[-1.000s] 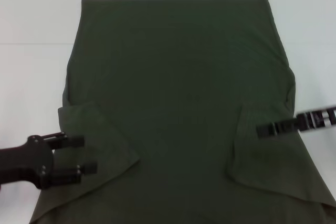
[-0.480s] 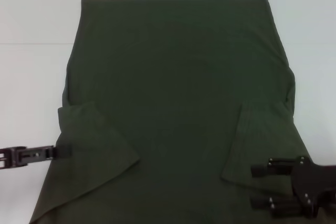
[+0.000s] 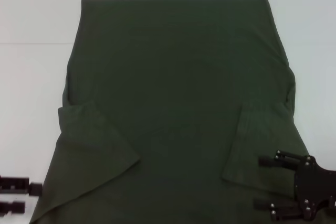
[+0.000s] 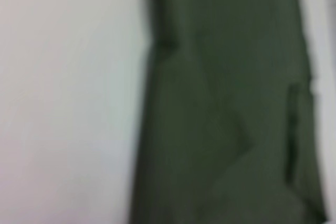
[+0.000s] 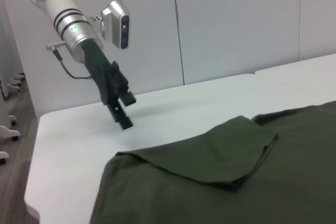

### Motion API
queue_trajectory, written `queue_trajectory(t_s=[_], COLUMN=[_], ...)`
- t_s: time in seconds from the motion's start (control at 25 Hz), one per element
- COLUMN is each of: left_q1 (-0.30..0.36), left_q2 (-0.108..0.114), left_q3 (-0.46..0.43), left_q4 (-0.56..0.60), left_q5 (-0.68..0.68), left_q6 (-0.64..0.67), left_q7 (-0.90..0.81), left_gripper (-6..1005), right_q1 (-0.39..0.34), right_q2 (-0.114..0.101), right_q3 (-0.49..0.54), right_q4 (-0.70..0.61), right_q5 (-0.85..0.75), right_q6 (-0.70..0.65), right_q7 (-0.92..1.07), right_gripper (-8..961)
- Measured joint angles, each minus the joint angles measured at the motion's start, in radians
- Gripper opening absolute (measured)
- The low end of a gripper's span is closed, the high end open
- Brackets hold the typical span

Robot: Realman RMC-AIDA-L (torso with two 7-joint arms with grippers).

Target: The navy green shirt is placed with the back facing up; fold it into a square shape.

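So starting at the left: the left hand (image 3: 18,196) sits low at the near-left corner, off the cloth, just beside the shirt's near-left edge. Its two fingers are apart with nothing between them. In the right wrist view you can see it from across the way, angled down at the bare white surface (image 3: 31,77) and not touching fabric.

The navy green shirt (image 3: 178,93) lies flat, back up, filling most of the middle and running from the far edge down out of frame at the near side. Both sleeves are already turned inward: the left sleeve flap (image 3: 97,140) sits as a triangle on the body, and the right sleeve flap (image 3: 257,145) does the same on the other side.

The right hand (image 3: 263,182) hovers over the near end of that right flap, fingers spread wide, holding nothing.

What could go sideways, in my view:
- The right hand is right above the doubled flap. If it closes there it may pinch only the top layer, and lifting would peel the sleeve back open instead of carrying the whole side.
- The left hand is off the edge, so if it comes in low it could shove the hem and bunch it up rather than get under it.
- If the two hands grab at uneven spots, the next fold comes out skewed, not square.
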Motion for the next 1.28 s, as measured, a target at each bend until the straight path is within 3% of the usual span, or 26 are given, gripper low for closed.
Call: queue_trajectory(t_s=[0.2, 0.48, 0.84, 1.28], left_q1=[-0.021, -0.03, -0.032, -0.037], left_q2=[-0.001, 0.003, -0.005, -0.017], left_q3=[0.0, 0.012, 0.068, 0.075], left_q4=[-0.006, -0.044, -0.057, -0.059], left_q5=[0.101, 0.105, 0.109, 0.111], left_q6=[-0.026, -0.037, -0.106, -0.125], left_q7=[-0.067, -0.084, -0.077, -0.076], left_gripper=[815, 816, 816, 815], right_q1=[-0.002, 0.002, 0.006, 0.005], right_q2=[0.001, 0.001, 0.001, 0.0], right_q3=[-0.002, 0.005, 0.007, 0.007], right_q4=[0.017, 0.019, 0.019, 0.019], right_q5=[-0.001, -0.001, 0.003, 0.004], right_q6=[0.026, 0.031, 0.039, 0.039], right_q7=[-0.027, -0.033, -0.031, -0.027], right_gripper=[950, 950, 950, 949])
